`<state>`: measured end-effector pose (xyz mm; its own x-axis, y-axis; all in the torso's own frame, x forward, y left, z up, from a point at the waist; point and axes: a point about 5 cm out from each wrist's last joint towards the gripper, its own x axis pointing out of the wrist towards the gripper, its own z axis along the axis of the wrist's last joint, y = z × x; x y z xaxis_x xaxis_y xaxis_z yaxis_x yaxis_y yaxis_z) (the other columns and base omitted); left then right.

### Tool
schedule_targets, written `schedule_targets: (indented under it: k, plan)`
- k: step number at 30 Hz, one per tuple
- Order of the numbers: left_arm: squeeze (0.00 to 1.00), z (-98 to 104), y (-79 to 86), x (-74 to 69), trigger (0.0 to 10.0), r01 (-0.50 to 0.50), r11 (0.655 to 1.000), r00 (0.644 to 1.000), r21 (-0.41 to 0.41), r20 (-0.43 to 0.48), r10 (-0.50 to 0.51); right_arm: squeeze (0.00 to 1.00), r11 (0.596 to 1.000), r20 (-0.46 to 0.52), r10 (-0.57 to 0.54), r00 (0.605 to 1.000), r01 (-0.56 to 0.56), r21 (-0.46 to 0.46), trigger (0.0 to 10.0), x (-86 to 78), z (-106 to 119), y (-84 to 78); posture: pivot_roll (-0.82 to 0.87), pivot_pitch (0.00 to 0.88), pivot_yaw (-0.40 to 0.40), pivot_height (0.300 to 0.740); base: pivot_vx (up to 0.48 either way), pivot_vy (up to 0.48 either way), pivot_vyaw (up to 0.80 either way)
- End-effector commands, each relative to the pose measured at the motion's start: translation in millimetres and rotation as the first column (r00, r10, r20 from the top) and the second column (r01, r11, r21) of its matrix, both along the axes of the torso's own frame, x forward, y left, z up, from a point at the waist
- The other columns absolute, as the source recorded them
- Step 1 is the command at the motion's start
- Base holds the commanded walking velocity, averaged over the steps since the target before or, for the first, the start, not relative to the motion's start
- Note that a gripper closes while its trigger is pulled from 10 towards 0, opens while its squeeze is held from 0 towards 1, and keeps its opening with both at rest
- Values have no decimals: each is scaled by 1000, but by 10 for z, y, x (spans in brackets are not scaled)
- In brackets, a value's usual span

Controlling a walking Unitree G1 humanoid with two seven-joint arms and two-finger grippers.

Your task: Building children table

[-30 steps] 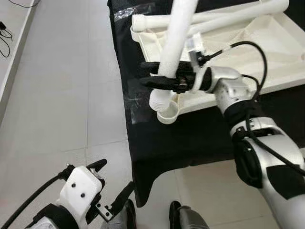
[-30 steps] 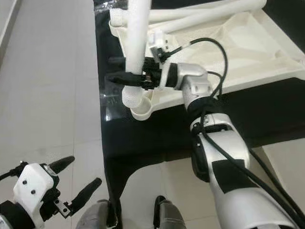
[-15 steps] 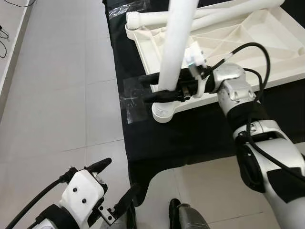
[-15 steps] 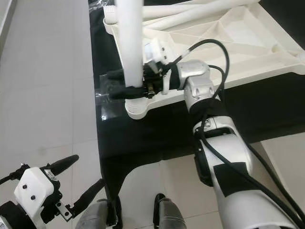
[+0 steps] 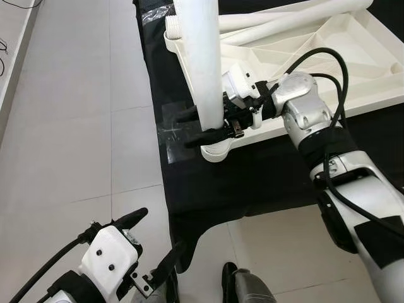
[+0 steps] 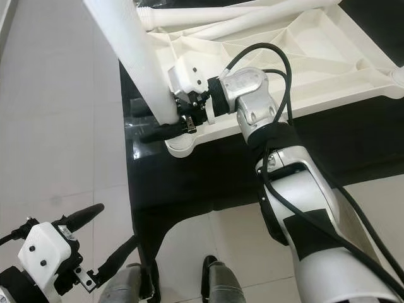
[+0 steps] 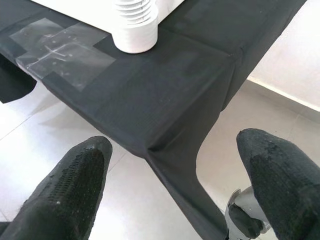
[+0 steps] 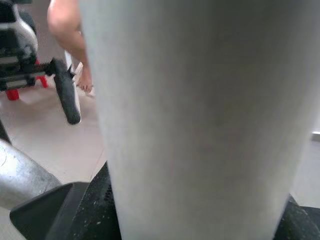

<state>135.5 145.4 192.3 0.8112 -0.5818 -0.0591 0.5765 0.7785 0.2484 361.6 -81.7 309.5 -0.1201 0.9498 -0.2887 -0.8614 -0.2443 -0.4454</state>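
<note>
An upturned white plastic table top [image 5: 353,69] lies on a black-draped surface. My right gripper [image 5: 187,129] is shut on a white table leg [image 5: 202,63] just above its lower end. The leg stands nearly upright, its top leaning to my left. Its ribbed threaded end [image 7: 135,12] sits in the round corner socket [image 5: 214,151] at the table top's near left corner. In the right wrist view the leg [image 8: 200,120] is pressed between the black fingers. My left gripper [image 5: 151,243] hangs low over the floor, open, with nothing between its fingers [image 7: 75,185].
Other white legs [image 5: 284,19] lie across the far side of the table top. A clear tape patch [image 5: 173,129] marks the black cloth [image 5: 252,183] beside the socket. Grey floor tiles stretch to my left. A person's bare leg [image 8: 65,30] stands beyond the leg.
The leg's threaded end has come down from above the socket into it, and its top has swung from leaning right to leaning left. The left arm has stayed put.
</note>
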Motion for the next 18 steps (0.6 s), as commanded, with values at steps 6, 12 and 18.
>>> schedule_targets:
  k: [6, 12, 18]
  plan:
    - [0, -74, -10, 1, 10000, -10, 1000, 1000, -4, -20, 10, 0, 986, -147, -149, 978, 158, 55, 10000, 127, -293, -4, 98, 392, -5, 740, 0, 0, 0]
    - [0, -87, -4, 34, 10000, -11, 1000, 1000, -1, -15, 11, 0, 936, -206, -277, 939, 312, 163, 10000, 169, -443, -85, 91, 382, 5, 740, 0, 0, 0]
    - [0, -101, 0, 48, 10000, -11, 1000, 1000, 3, -10, 11, 0, 882, -211, -395, 894, 433, 184, 10000, 180, -595, -99, 88, 376, 5, 740, 0, 0, 0]
